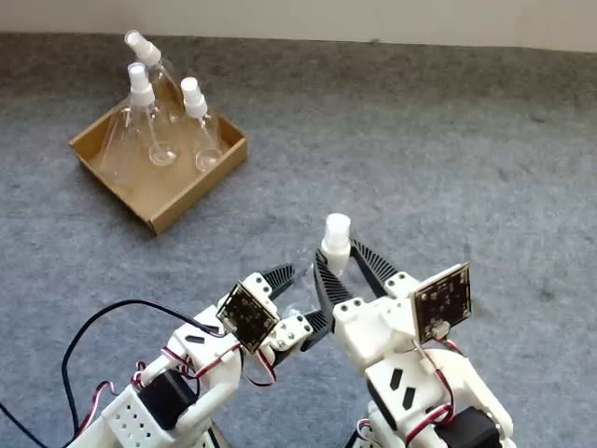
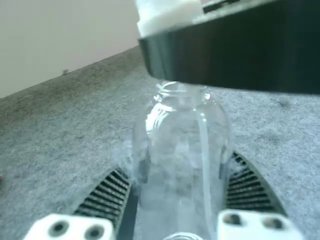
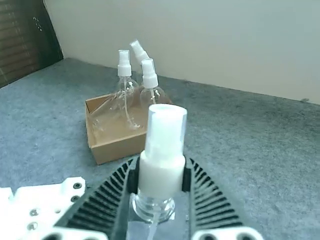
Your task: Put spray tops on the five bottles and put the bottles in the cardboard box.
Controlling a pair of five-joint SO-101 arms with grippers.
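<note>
A clear bottle (image 2: 180,155) stands upright between the ribbed black fingers (image 2: 107,192) of my left gripper (image 1: 297,297), which is shut on its body. My right gripper (image 1: 341,264) is shut on a white spray top (image 1: 336,235) right at the bottle's neck (image 3: 152,205), its thin tube hanging down inside the bottle. The spray top (image 3: 162,147) shows upright in the right wrist view. The cardboard box (image 1: 191,191) lies at the far left with three capped bottles (image 1: 142,131) in it, leaning at angles.
Grey carpet covers the table all around. A pale wall (image 3: 225,40) runs along the far edge behind the cardboard box (image 3: 112,145). A black cable (image 1: 103,322) loops beside the left arm's base.
</note>
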